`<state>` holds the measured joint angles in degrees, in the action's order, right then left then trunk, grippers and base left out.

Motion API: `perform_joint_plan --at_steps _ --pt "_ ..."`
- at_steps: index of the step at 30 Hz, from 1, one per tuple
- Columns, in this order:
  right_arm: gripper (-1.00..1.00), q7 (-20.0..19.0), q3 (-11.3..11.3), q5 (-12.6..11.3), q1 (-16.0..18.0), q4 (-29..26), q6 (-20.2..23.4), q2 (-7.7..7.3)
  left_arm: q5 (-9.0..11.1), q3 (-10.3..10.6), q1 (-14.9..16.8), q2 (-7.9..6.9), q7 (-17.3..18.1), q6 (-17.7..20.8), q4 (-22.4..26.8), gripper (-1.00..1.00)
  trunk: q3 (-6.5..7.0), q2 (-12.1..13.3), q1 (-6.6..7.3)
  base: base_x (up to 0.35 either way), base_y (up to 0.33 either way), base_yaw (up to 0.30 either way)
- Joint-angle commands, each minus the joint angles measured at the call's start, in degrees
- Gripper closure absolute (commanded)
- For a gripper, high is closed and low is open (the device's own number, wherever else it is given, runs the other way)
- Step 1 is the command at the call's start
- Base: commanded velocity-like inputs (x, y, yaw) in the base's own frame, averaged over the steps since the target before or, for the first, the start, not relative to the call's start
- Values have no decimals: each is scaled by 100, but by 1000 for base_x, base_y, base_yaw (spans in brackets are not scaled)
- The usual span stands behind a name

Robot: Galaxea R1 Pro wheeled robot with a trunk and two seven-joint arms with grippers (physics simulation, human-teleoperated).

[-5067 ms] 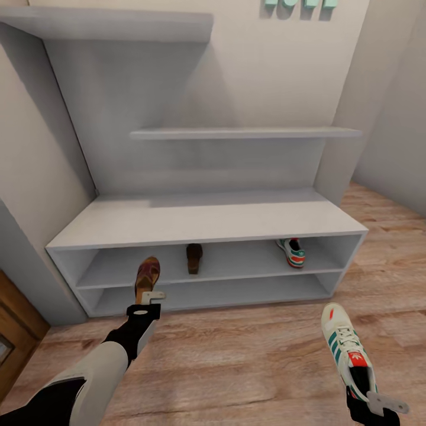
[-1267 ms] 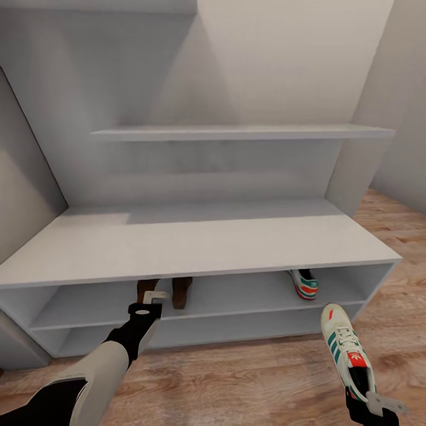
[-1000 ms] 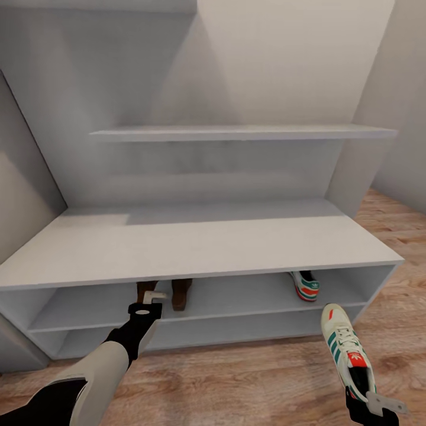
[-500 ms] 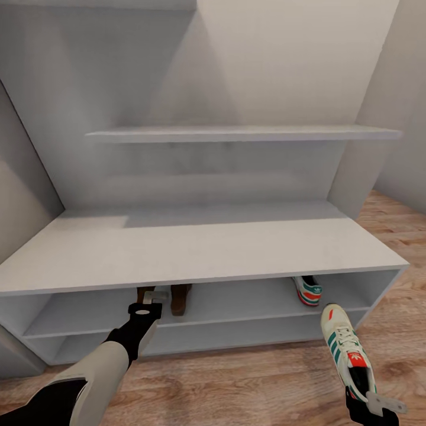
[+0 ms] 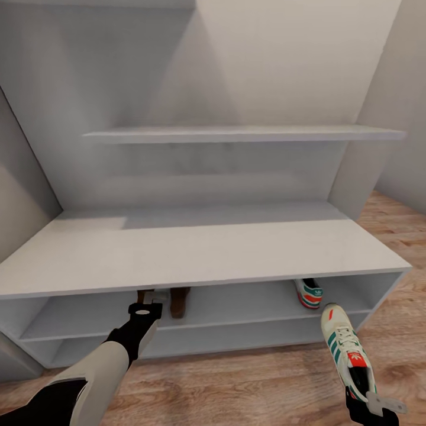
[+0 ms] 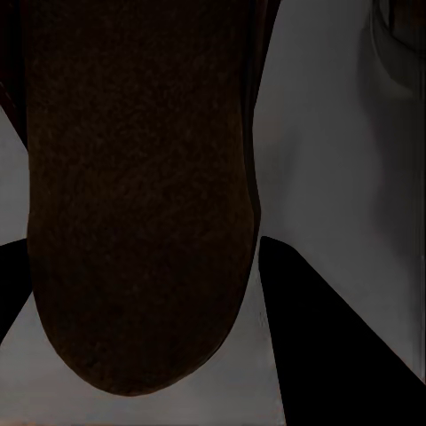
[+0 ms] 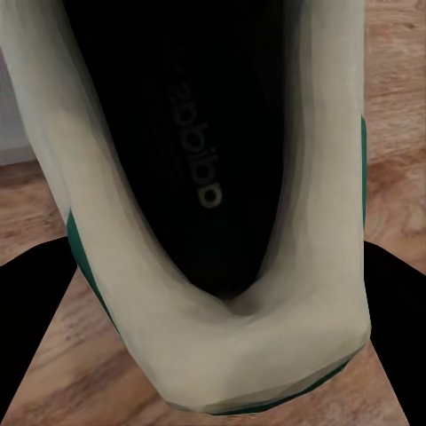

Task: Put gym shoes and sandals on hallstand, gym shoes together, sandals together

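The pale grey hallstand stands right in front of me. My left gripper is shut on a dark brown sandal and reaches into the upper open shelf, where the bench top hides most of the sandal. Its sole shows close up in the left wrist view. The second sandal stands on that shelf just to its right. One gym shoe sits at the shelf's right end. My right gripper is shut on the heel of the other gym shoe, held over the corridor floor; its opening shows in the right wrist view.
Two stepped wall shelves, the lower one, hang above the bench top. The lower open shelf lies beneath the shoes. Walls close in on the left and right.
The view has closed in slightly on the hallstand. The held sandal now sits further under the bench top, beside the other sandal. The right gripper and its shoe keep their place.
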<state>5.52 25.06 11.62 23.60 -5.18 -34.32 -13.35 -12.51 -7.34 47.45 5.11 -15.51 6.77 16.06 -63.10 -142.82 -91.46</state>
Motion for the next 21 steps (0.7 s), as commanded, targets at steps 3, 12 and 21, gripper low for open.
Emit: perform_joint_plan --at_steps 3,12,21 --pt "100 46 17 60 5 8 -13 0 -80 -39 1 7 0 44 12 100 -5 -2 1 54 -94 0" --pt "100 46 17 60 5 8 -13 0 -85 -39 3 4 -2 44 12 100 -5 -2 1 7 -12 0" --pt "100 46 15 60 5 8 -13 0 -85 -39 5 -8 2 -38 12 -100 -5 -2 1 0 0 0"
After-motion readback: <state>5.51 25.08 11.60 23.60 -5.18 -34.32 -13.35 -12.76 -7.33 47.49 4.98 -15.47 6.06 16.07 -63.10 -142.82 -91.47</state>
